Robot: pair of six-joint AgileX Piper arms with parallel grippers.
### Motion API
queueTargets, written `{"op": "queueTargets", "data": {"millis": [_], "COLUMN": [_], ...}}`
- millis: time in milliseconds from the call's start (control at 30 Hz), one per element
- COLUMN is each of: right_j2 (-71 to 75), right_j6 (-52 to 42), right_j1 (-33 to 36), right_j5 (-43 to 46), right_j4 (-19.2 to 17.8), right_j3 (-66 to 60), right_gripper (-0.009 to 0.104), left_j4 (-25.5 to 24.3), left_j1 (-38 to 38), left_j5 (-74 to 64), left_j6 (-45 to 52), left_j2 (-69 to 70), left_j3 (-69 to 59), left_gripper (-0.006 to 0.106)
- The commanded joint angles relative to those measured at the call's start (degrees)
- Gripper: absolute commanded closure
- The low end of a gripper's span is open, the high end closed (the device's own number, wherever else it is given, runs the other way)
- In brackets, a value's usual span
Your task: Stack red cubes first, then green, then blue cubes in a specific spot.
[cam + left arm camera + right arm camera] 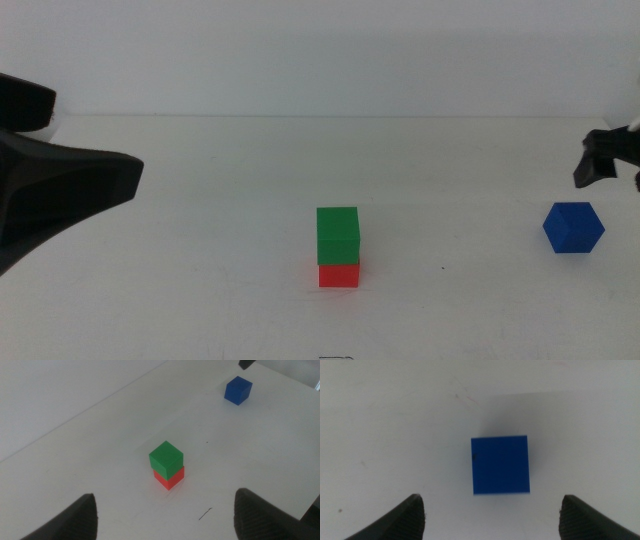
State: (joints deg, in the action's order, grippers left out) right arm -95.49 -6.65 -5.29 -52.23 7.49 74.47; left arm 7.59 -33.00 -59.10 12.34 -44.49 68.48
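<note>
The green cube sits on top of the red cube near the middle of the white table. The stack also shows in the left wrist view, green cube over red cube. The blue cube lies alone on the table at the right. My right gripper is open, above the blue cube, with the jaws wide on either side and clear of it. My left gripper is open and empty, raised at the left, away from the stack.
The left arm's dark body fills the left edge of the middle view. The right arm shows at the right edge above the blue cube. The table's far edge meets a white wall.
</note>
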Motion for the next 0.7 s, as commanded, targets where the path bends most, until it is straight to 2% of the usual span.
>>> {"op": "queueTargets", "data": {"millis": [0, 500, 600, 667], "right_j2": [-0.5, -11.7, -13.4, -14.1], "right_j6": [-0.1, -0.5, -0.7, -0.3], "right_j1": [0.0, 0.1, 1.0, 1.8], "right_j5": [0.3, 2.4, 4.0, 6.0], "right_j4": [-0.6, -0.8, -1.8, -2.7], "right_j3": [3.9, 4.4, 4.4, 4.4], "right_gripper": [0.001, 0.002, 0.006, 0.015], "left_j4": [0.6, 0.6, 0.6, 0.6], "left_j1": [-0.1, -0.1, -0.1, -0.1], "left_j5": [4.0, 4.0, 4.0, 4.1], "left_j6": [-0.1, -0.1, -0.1, -0.1], "left_j2": [-0.1, -0.1, -0.1, -0.1], "left_j3": [1.2, 1.2, 1.2, 1.2], "left_gripper": [0.007, 0.007, 0.007, 0.007]}}
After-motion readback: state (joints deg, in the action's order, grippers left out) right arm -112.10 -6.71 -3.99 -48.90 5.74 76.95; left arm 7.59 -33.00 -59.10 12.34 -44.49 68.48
